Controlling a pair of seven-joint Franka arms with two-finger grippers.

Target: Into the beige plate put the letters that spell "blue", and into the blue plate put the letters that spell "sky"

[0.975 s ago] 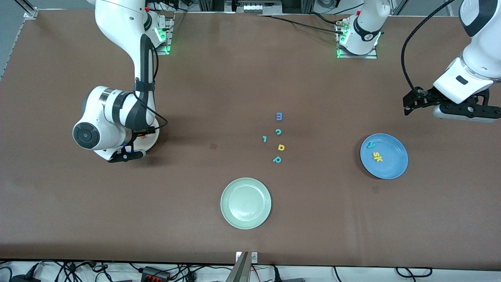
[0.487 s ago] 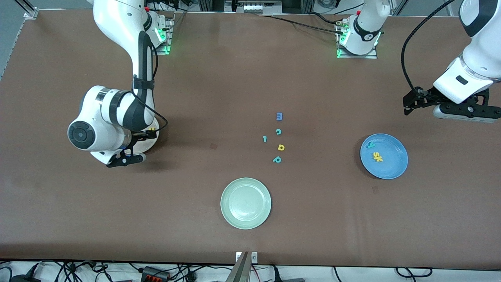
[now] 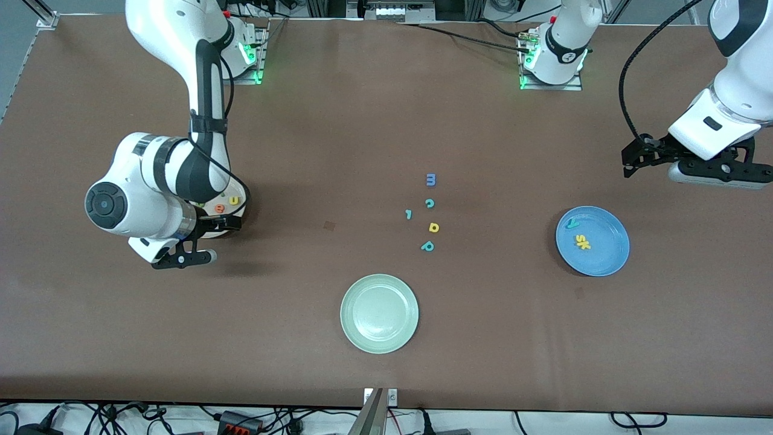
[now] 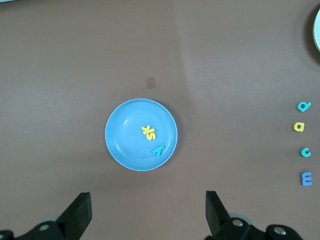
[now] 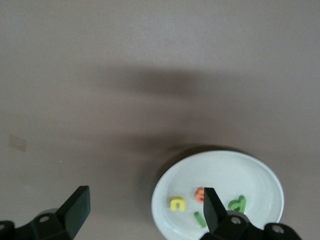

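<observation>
The beige plate (image 3: 241, 208) lies near the right arm's end, half hidden under that arm. In the right wrist view this plate (image 5: 250, 167) holds the yellow u (image 5: 177, 203), orange e (image 5: 199, 194), green l (image 5: 200, 219) and dark green b (image 5: 238, 203). My right gripper (image 5: 144, 197) hangs open and empty over the plate's edge and the bare table beside it. The blue plate (image 3: 604, 257) holds the yellow s and k (image 3: 582, 243) and the teal y (image 3: 572, 223). My left gripper (image 4: 148, 200) waits open and empty above the table beside the blue plate (image 4: 125, 150).
A pale green plate (image 3: 347, 314) sits nearest the front camera, mid-table. Loose letters lie in a cluster farther from the camera: blue m (image 3: 430, 179), teal c (image 3: 429, 203), small teal l (image 3: 409, 214), yellow d (image 3: 433, 227), teal p (image 3: 427, 246).
The right arm has drawn back from the beige plate toward its end of the table, uncovering the yellow u and orange e. The left arm has not moved.
</observation>
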